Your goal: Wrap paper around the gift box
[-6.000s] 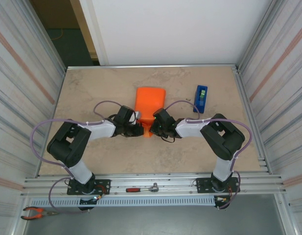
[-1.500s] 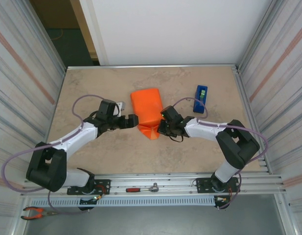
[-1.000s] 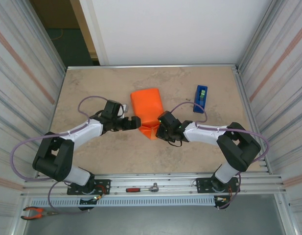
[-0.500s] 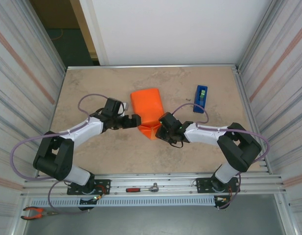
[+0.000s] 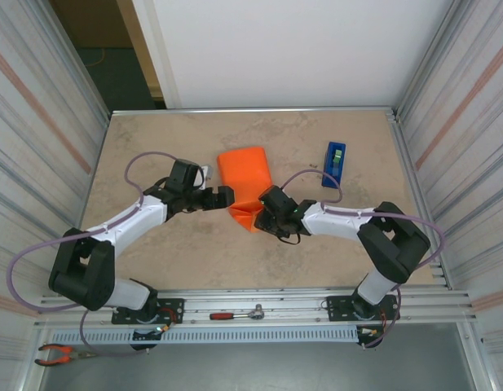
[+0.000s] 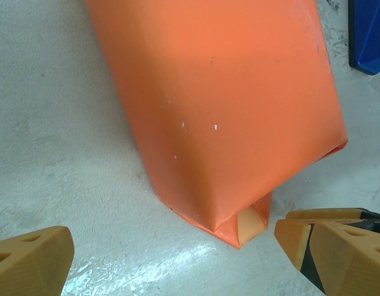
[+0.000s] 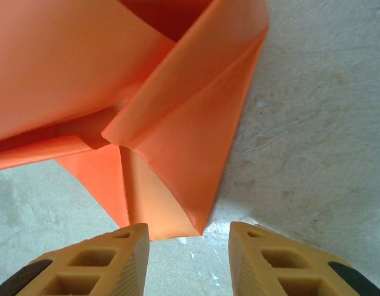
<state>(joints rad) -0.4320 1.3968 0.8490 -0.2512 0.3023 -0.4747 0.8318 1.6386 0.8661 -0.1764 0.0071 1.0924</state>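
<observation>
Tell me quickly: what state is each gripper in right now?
Left gripper: open, empty.
Right gripper: fingers apart, holding nothing; paper just ahead.

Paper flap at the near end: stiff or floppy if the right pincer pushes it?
Probably floppy: the paper looks thin and its end folds gape open. Likely springs back once pushed, since no tape is visible holding them.

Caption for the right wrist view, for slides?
Open right gripper poised at the folded corner of the orange paper on the beige table.
</observation>
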